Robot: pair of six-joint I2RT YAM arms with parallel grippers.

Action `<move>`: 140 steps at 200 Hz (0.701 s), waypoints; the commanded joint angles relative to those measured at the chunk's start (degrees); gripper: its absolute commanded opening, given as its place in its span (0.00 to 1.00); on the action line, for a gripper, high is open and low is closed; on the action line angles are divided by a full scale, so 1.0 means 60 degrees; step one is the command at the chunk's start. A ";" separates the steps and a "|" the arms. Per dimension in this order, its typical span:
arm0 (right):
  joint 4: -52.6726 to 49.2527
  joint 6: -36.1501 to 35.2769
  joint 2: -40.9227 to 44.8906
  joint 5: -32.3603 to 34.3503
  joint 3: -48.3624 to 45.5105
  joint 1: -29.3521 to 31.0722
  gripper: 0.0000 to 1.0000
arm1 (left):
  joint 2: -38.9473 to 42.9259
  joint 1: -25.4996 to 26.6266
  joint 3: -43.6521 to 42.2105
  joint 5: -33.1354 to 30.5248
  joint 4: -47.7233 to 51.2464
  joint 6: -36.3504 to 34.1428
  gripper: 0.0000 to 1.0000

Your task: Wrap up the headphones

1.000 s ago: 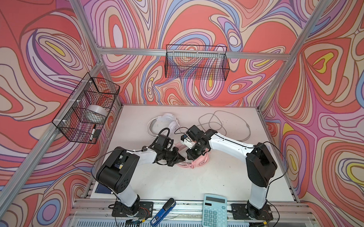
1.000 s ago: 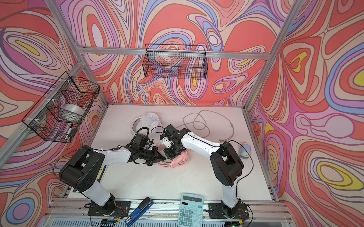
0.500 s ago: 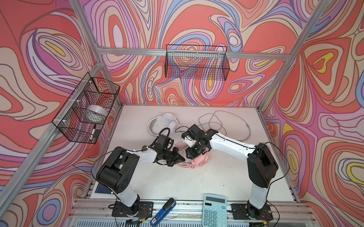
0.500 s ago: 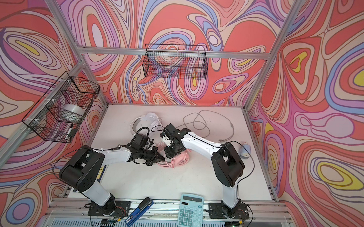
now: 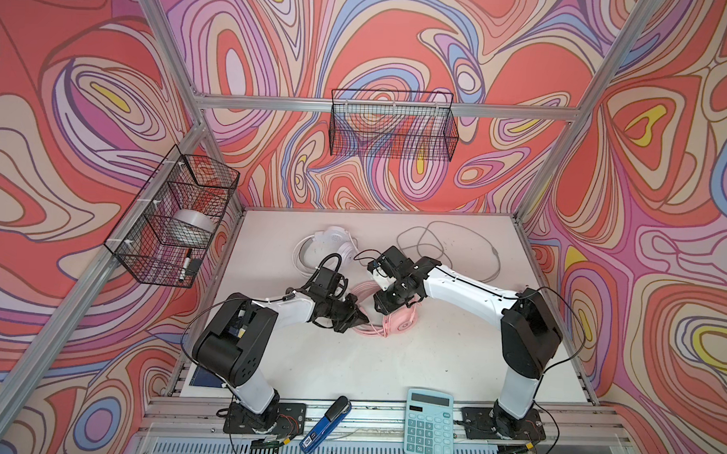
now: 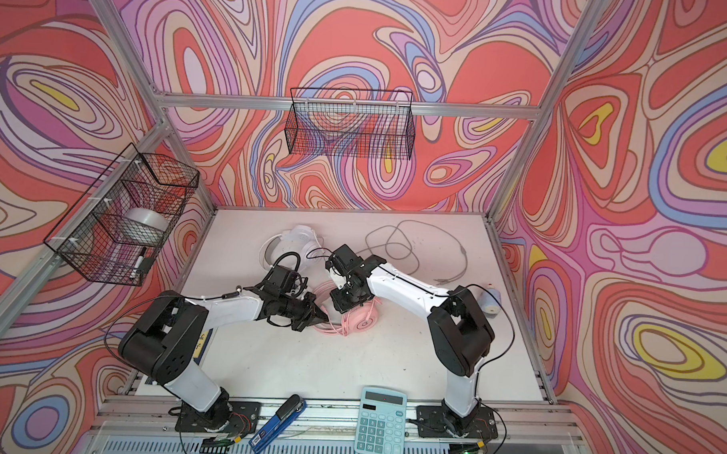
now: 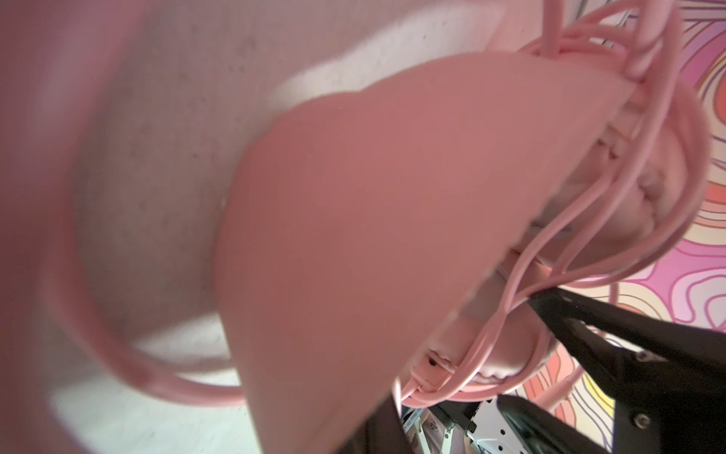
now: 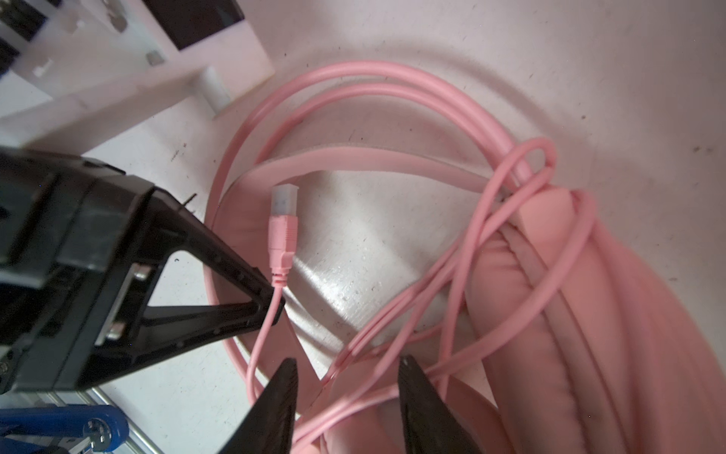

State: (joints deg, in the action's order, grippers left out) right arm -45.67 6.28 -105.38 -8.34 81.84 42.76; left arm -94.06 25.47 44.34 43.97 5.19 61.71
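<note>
Two headsets, one nearly done: pink headset (image 5: pixel 400 321) lies mid-bench, its pink cord (image 8: pixel 353 78) looped around it, left pincer (image 8: pixel 275 300) clenched on the cord just behind the plug (image 8: pixel 283 220), right pincer (image 8: pixel 347 361) released above. White headset (image 5: pixel 332 245) at the back, grey cord (image 5: pixel 457 239) sprawled, unwrapped.

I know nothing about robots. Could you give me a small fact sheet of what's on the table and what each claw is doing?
Left gripper: shut, pinching the pink cord next to its USB plug
Right gripper: open, jaws apart over cord loops
Pink headphones: on the table between the grippers, cord partly looped around them
White headphones: farther back, grey cord lying loose
Front edge: calculator, blue stapler
</note>
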 commanded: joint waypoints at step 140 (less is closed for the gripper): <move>0.1497 0.0553 0.2284 0.1838 -0.0980 -0.0768 0.63 | 0.0747 -0.0876 0.4893 -0.4442 0.7298 -0.3717 0.20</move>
State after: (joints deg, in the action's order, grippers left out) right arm -40.91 8.80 -94.63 -0.27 77.76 39.31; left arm -91.46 22.26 69.01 25.30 42.61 43.44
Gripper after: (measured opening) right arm 0.585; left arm 0.114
